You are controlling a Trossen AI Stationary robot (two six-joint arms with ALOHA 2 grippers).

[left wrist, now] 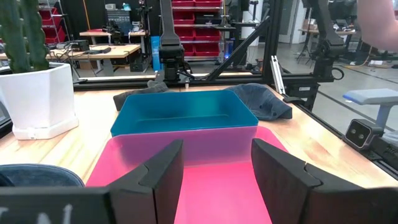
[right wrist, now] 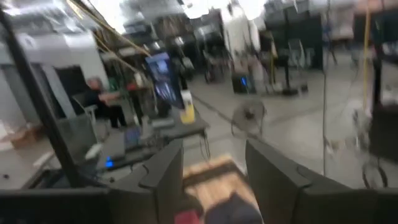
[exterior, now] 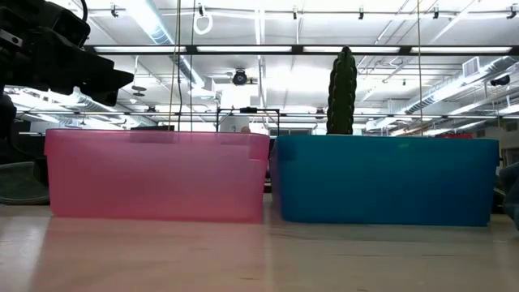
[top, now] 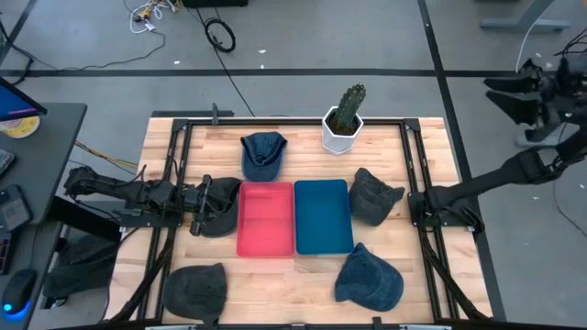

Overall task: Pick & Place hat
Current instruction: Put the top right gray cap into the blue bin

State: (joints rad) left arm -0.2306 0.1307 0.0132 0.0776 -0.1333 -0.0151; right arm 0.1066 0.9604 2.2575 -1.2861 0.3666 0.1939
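Note:
Several caps lie flat on the wooden table around a pink bin (top: 266,218) and a blue bin (top: 323,215). A denim cap (top: 263,154) lies at the far side. A dark cap (top: 371,194) lies right of the blue bin and a blue cap (top: 370,278) near right. Another dark cap (top: 195,289) lies near left, and a third dark cap (top: 223,213) lies by the pink bin's left wall. My left gripper (top: 209,203) (left wrist: 214,155) hovers over that third cap, open and empty, pointing at the pink bin. My right gripper (top: 500,92) (right wrist: 214,155) is raised off the table's far right, open.
A cactus in a white pot (top: 344,119) stands at the far edge behind the blue bin. Black frame rails (top: 417,183) run along the table's left and right sides. In the low view the pink bin (exterior: 154,174) and the blue bin (exterior: 381,178) fill the middle.

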